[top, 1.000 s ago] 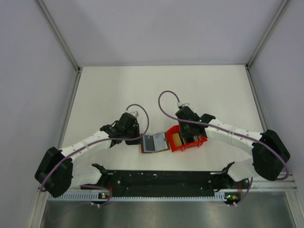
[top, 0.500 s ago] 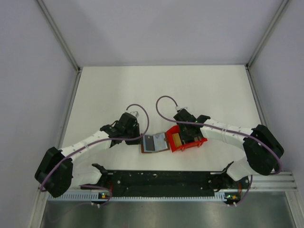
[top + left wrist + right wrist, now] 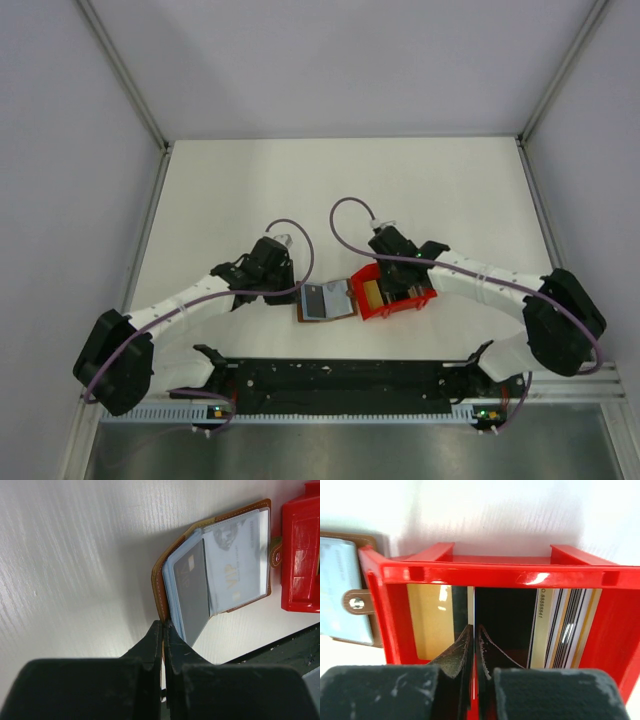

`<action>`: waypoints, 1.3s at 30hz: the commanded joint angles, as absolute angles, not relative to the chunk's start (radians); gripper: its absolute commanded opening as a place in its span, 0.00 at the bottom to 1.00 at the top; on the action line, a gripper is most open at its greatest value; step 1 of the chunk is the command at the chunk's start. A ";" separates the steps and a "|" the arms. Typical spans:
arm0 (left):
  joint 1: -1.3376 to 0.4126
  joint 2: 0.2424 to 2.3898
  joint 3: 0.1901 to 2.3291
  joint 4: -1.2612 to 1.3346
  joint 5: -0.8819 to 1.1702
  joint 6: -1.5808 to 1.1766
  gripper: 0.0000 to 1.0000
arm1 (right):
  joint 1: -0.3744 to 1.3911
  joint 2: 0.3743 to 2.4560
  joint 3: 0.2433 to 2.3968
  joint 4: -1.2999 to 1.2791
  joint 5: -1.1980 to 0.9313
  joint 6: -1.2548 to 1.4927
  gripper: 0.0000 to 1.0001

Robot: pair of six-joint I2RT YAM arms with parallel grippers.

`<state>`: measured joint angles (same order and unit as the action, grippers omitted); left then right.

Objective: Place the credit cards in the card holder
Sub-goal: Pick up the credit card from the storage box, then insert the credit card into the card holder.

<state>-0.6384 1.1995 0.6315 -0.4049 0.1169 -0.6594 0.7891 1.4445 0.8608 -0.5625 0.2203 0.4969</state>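
The brown card holder point(image 3: 325, 300) lies open on the table between the arms. In the left wrist view its brown cover point(image 3: 159, 580) stands raised, with a grey card point(image 3: 192, 592) and a pale blue card point(image 3: 235, 565) in clear sleeves. My left gripper point(image 3: 163, 625) is shut on the cover's near edge. My right gripper point(image 3: 474, 628) reaches into the red box point(image 3: 495, 573) and is shut on a thin card point(image 3: 474, 605) seen edge-on. An orange-yellow card point(image 3: 427, 622) stands at the box's left, and several striped cards point(image 3: 565, 627) at its right.
The red box point(image 3: 395, 290) sits right beside the card holder, whose snap tab point(image 3: 355, 601) nearly touches the box wall. A black rail point(image 3: 340, 375) runs along the table's near edge. White table surface point(image 3: 340, 190) stretches behind the arms.
The right arm's elbow has shifted a little while its gripper stayed in the red box. The left arm and the card holder have not moved.
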 commanded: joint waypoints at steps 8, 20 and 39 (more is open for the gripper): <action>-0.640 1.186 0.641 -0.383 0.129 -0.661 0.00 | 0.739 1.223 0.917 -0.534 0.149 0.494 0.00; -0.638 1.184 0.638 -0.379 0.135 -0.667 0.00 | 0.838 1.181 1.007 -0.628 0.326 0.741 0.00; -0.638 1.164 0.634 -0.407 0.078 -0.710 0.00 | 1.137 1.674 1.471 -1.032 0.882 1.111 0.00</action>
